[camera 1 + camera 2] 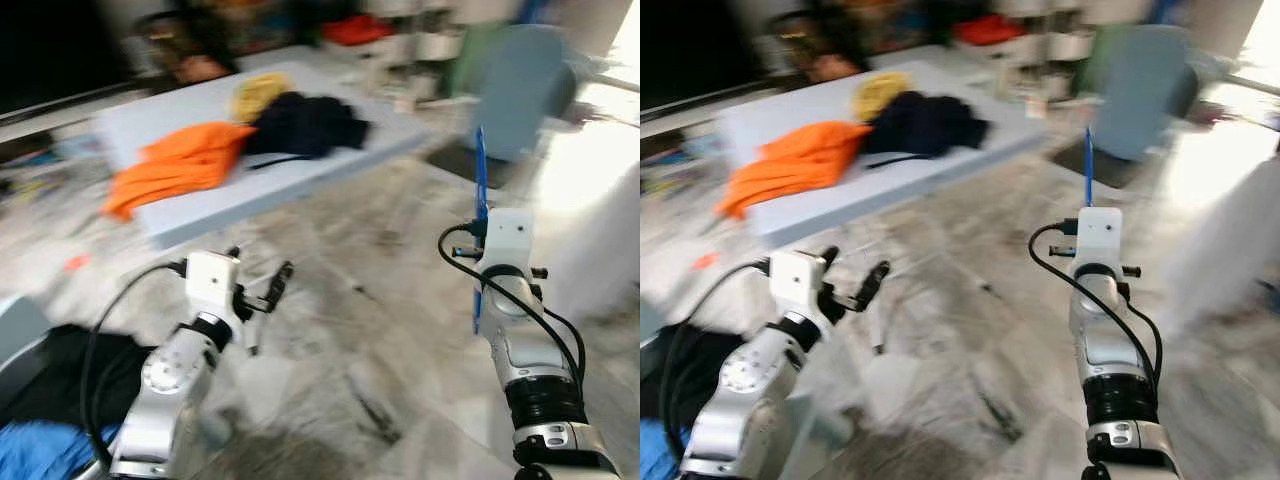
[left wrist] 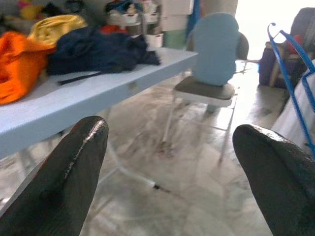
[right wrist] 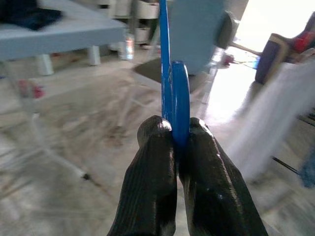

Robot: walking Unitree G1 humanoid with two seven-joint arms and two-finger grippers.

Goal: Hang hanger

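I judge I'm in the carrying step, so I'd keep the right gripper (image 3: 176, 135) clamped hard on the blue hanger (image 3: 170, 73) and hold it upright while walking, watching that it clears the chair (image 1: 520, 85) ahead of it. The hanger is thin blue plastic, pinched edge-on between the fingertips and rising straight above them. My left gripper (image 2: 172, 147) is empty with fingers spread wide, the table (image 2: 98, 93) with its heaped clothes (image 1: 190, 155) beyond it.
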